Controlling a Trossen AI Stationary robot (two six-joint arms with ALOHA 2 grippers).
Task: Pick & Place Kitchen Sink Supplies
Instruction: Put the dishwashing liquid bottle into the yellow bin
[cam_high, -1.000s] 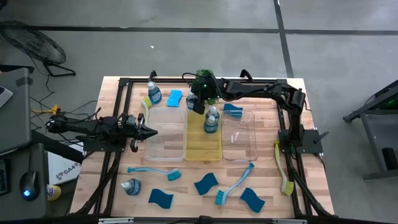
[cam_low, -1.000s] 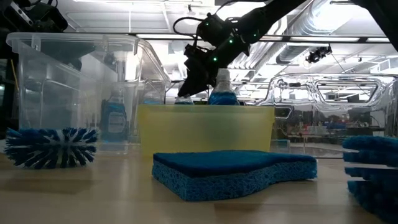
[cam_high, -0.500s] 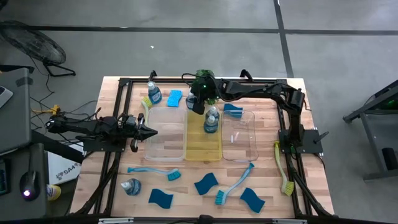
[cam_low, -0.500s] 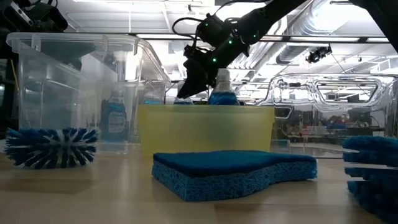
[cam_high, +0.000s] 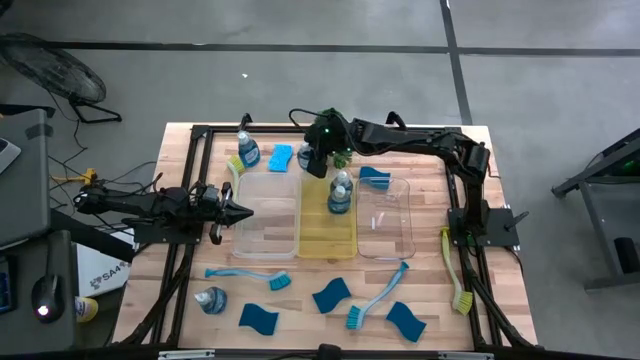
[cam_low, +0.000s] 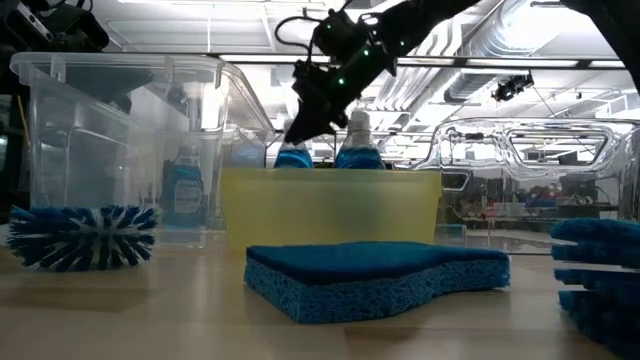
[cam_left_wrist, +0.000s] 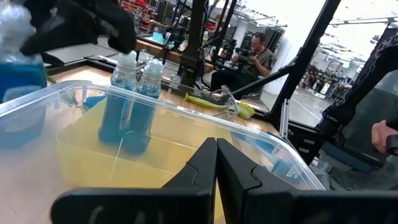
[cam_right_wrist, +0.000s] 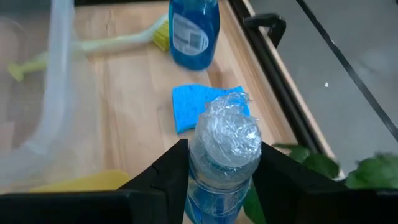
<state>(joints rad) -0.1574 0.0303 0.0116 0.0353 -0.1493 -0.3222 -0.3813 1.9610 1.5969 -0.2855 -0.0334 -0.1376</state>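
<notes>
Lifted slightly since a second ago, my right gripper is pinching an upright soap bottle between its fingers, its long axis vertical, hanging over the table just beyond the yellow tray's far end.

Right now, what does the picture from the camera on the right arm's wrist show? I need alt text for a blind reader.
The right hand grips a clear bottle of blue dish soap between its two dark fingers, held above a wooden table. Beyond lie a blue sponge, another soap bottle and a yellow-green brush.
</notes>
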